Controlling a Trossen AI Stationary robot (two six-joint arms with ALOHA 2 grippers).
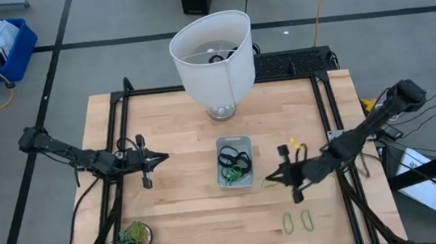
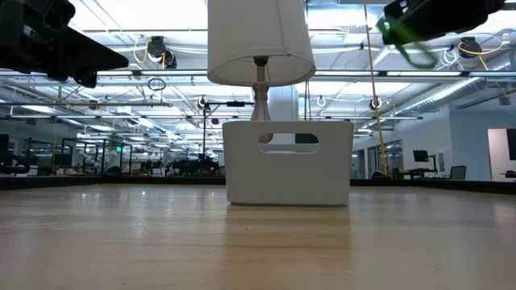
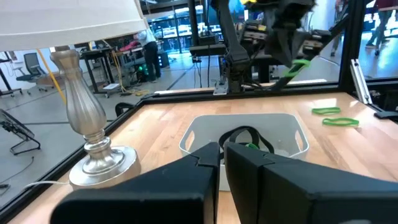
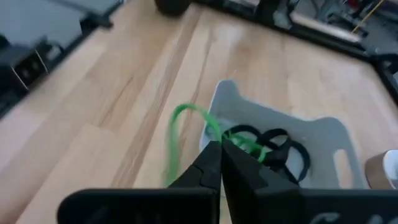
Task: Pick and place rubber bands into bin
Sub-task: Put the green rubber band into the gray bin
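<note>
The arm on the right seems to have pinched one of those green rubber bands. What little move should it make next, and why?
Probably carry it a little farther, over the bin, before letting go. The right gripper is shut on a green rubber band that dangles above the wood just beside the bin's rim. Dark and green bands already lie inside. Released here, it might land on the table.

Even bright overhead light, soft shadows on table [image 1: 178, 126]. Low view: ceiling strip lights [image 2: 339, 48] glare, near wood blurred. Right wrist view motion-blurred overall; green band [image 4: 177, 134] smeared at centre.
</note>
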